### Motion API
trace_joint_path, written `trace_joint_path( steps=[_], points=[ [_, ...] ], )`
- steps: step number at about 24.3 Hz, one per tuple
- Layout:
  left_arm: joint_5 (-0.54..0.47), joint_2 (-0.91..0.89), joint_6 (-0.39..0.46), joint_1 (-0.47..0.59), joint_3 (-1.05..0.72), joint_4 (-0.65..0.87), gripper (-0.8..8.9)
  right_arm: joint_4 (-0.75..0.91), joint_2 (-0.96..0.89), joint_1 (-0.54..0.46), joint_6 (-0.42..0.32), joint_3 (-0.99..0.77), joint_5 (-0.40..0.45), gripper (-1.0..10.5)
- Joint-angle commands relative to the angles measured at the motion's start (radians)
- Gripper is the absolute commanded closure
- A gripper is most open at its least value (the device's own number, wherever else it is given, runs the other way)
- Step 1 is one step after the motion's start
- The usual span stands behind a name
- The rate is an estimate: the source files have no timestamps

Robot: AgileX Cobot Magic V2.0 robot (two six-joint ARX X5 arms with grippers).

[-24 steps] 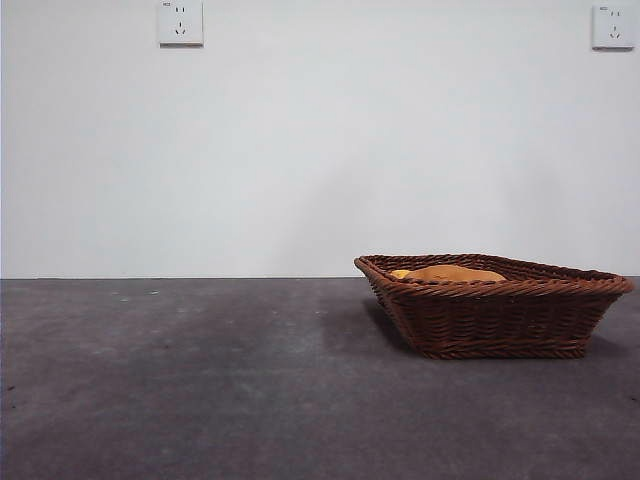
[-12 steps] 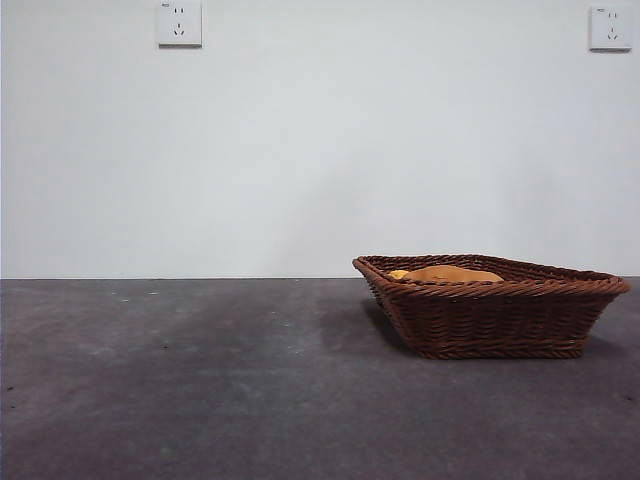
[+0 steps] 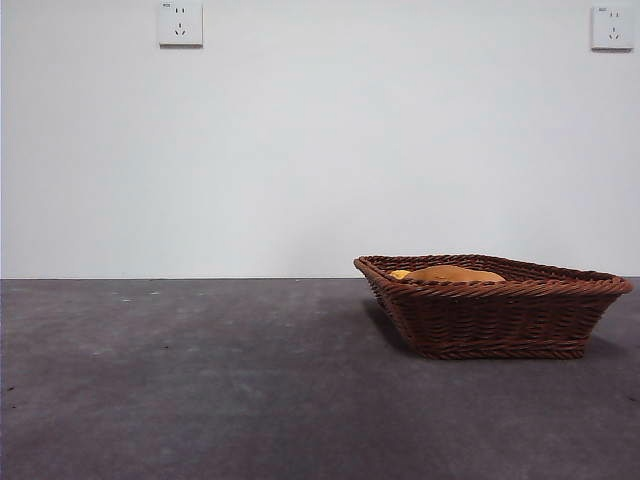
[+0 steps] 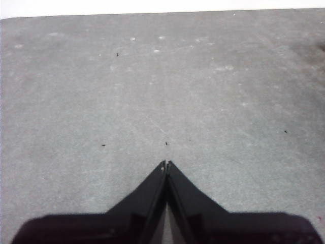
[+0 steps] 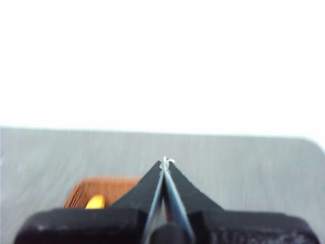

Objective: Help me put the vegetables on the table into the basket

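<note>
Dark brown woven wicker basket (image 3: 500, 318) sits on a matte, felt-like grey table (image 3: 200, 380)

One basket (image 3: 495, 312), two vegetables (image 3: 452, 273), two wall sockets (image 3: 180, 23).

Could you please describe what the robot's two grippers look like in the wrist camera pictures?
Both look alike. The left gripper has two matte black jaws, each tapering from a broad dark base to a sharp wedge tip. The right gripper has the same black wedge shape. No cables or markings are visible.
</note>
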Motion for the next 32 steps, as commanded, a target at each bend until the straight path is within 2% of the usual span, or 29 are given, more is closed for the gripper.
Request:
trace_joint_path(
  steps=[1,2,4,6,8,13,15,18,21,32],
  points=[
    [0.005,0.009,0.012,0.003,-0.011,0.005,8.17,0.227,-0.190,-0.001,-0.037,-0.350,0.007,9.5],
    [0.005,0.014,0.012,0.003,-0.011,0.005,8.17,0.301,-0.288,-0.005,-0.036,-0.478,0.007,9.5],
    [0.005,0.023,0.012,0.003,-0.011,0.005,8.17,0.335,-0.469,-0.020,0.011,-0.675,0.007,9.5],
    [0.005,0.029,0.012,0.003,-0.011,0.005,8.17,0.320,-0.594,-0.030,0.075,-0.795,0.007,9.5],
    [0.005,0.035,0.012,0.003,-0.011,0.005,8.17,0.322,-0.662,-0.033,0.075,-0.862,0.019,9.5],
    [0.005,0.042,0.012,0.003,-0.011,0.005,8.17,0.199,-0.714,-0.032,0.046,-0.898,0.249,9.5],
    [0.005,0.044,0.012,0.003,-0.011,0.005,8.17,0.151,-0.714,-0.032,0.047,-0.898,0.295,9.5],
    [0.005,0.047,0.012,0.003,-0.011,0.006,8.17,0.090,-0.714,-0.032,0.066,-0.897,0.261,9.5],
    [0.005,0.048,0.012,0.003,-0.011,0.006,8.17,0.085,-0.714,-0.032,0.138,-0.897,0.178,9.5],
    [0.005,0.048,0.012,0.003,-0.011,0.006,8.17,0.084,-0.713,-0.032,0.136,-0.897,0.192,9.5]
  ],
)
